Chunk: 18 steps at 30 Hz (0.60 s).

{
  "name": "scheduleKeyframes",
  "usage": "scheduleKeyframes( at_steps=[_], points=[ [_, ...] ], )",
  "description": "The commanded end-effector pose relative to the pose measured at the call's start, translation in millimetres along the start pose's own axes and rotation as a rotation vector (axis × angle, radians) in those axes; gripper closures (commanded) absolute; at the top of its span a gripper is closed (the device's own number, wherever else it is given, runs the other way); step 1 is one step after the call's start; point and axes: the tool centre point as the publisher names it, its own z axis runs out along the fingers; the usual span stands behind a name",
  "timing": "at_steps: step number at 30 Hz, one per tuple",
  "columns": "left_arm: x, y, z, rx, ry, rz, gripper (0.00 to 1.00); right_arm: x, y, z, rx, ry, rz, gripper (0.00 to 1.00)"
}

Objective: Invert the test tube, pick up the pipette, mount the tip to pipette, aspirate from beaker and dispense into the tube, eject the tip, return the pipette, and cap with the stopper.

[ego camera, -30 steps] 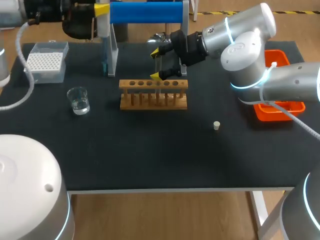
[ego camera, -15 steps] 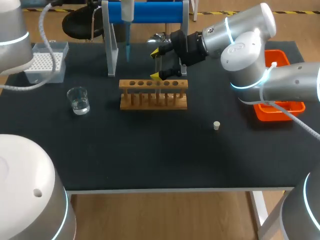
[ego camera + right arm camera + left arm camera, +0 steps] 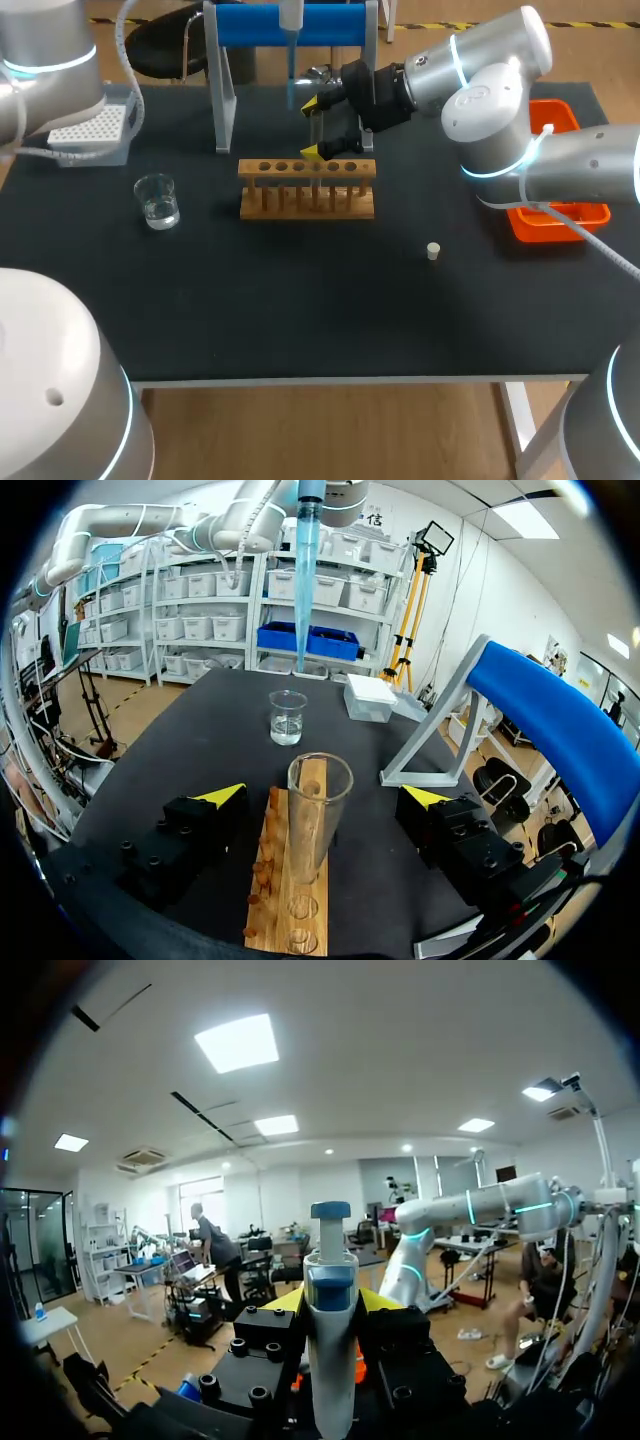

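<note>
Pipette (image 3: 290, 20) shifts right along upper edge, our left gripper (image 3: 331, 1300) clamping it. Our right gripper (image 3: 312, 128) wide either side of test tube (image 3: 318, 810) in rack (image 3: 306, 188), upper centre. Beaker (image 3: 157, 200) left, stopper (image 3: 433, 251) right.

The left arm (image 3: 45, 45) and the right arm (image 3: 500, 105) are silver-white, built of rounded links with a glowing cyan ring at each joint. A grey cable loops off the left arm. The left gripper (image 3: 330, 1300) and the right gripper (image 3: 312, 128) are black blocks (studded with round screws), yellow-tipped.
</note>
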Motion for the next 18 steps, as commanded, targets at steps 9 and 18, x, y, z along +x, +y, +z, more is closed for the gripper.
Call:
scheduleKeyframes(
  at_steps=[9, 18],
  points=[
    [-4.1, 1.0, 5.3, 0.003, 0.025, -0.001, 1.00, -0.4, 2.9, 2.9, -0.006, 0.008, 0.010, 0.00],
    [-5.5, 1.9, 9.6, 0.006, 0.034, -0.001, 1.00, 0.3, 3.1, 3.3, -0.005, 0.011, 0.009, 0.00]
  ],
)
